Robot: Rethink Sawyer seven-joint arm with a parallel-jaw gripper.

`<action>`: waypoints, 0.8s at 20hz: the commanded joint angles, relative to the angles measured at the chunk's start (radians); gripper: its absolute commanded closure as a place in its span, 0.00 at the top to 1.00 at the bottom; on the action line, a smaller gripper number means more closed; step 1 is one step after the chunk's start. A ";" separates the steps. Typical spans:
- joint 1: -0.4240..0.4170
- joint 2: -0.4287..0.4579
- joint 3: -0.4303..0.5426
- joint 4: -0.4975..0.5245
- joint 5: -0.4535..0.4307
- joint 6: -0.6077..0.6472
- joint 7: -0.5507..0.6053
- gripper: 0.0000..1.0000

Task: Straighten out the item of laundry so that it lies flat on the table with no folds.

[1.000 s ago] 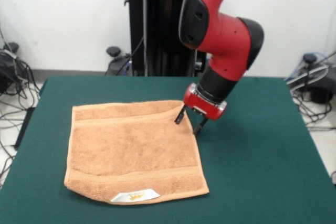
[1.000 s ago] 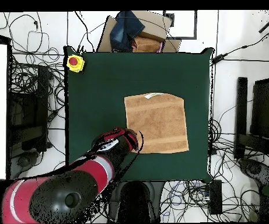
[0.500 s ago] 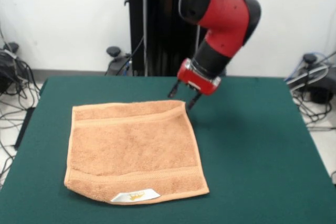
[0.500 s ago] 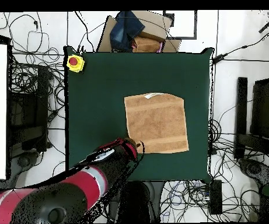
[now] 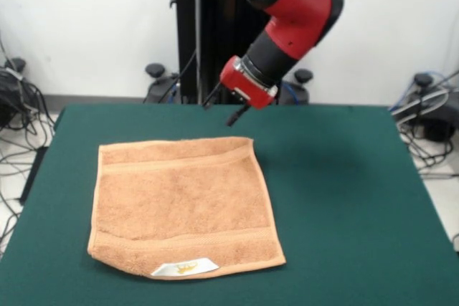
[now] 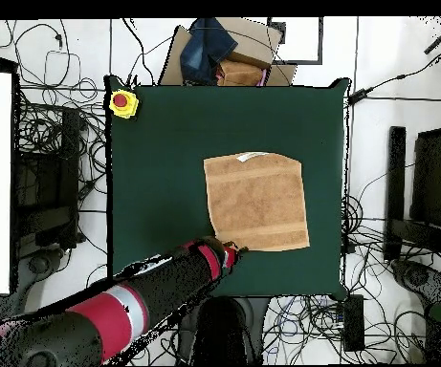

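This place is a robotics lab. In the middle of the frame stands a table (image 6: 157, 143) with a dark green top, and at its upper left corner sits a yellow box with a red emergency stop button (image 6: 121, 101). Many loose cables (image 6: 47, 134) lie on the pale floor at both sides. The red and black robot arm (image 5: 287, 12) rises before a plain white wall (image 5: 86, 26).

White wall (image 5: 86, 26) (cables (image 5: 14, 98) below)

Yellow box with red button (image 6: 122, 102), tangled cables (image 6: 56, 129)
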 commanded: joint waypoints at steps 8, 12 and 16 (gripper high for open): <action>0.085 0.215 -0.014 -0.206 0.185 0.145 0.168 1.00; 0.074 0.221 -0.008 -0.212 0.199 0.113 0.152 1.00; 0.063 0.230 0.010 -0.213 0.213 0.055 0.152 1.00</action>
